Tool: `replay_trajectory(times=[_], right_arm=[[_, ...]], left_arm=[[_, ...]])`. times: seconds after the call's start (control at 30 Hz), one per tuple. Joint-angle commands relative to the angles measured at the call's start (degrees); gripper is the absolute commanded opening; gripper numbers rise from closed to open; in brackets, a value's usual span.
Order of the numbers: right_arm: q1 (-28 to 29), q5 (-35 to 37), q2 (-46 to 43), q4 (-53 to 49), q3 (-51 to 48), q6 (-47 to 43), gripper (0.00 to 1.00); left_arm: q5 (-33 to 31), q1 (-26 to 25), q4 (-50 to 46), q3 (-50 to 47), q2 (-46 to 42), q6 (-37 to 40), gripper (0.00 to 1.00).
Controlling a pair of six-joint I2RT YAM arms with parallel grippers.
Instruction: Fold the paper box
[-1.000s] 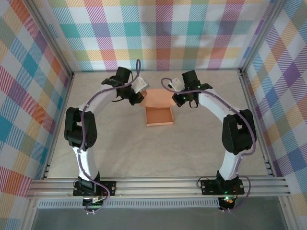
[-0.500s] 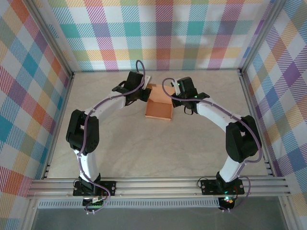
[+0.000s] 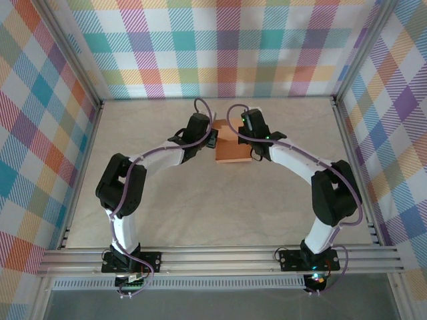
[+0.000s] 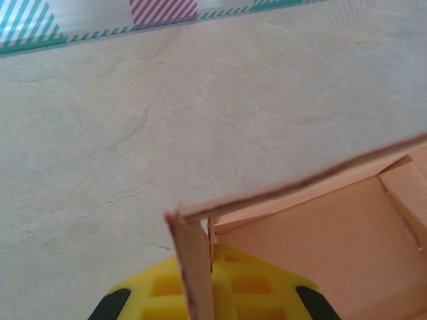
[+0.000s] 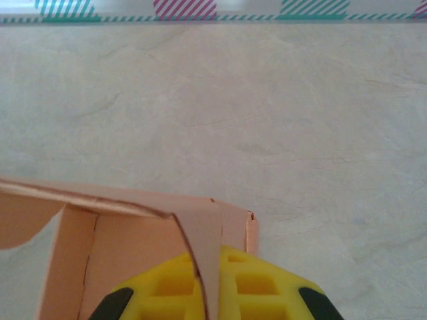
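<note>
Paper box, half-formed, held between the left gripper and the right gripper, each closed narrowly on a side flap; thin card may be creased or torn if the flaps are pulled unevenly or squeezed askew.

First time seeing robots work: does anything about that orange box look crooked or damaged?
No damage shows. The paper box is half-closed: its lid slants instead of lying flat, and a side flap hangs outside, untucked.
</note>
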Motion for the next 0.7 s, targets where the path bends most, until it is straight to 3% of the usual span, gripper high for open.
replay_trajectory(times=[0.0,0.67], right_arm=[[2.33,0.88,0.56,8.2,-1.09,2.77,0.0],[2.31,-2.86,0.9,19.13,-9.9,1.57,0.0]], left_arm=[[-0.66,-2.18,5.25,-0.07,0.0,-0.28,0.0],[-7.34,-3.41,0.37,4.12,4.23,-13.16,0.0]])
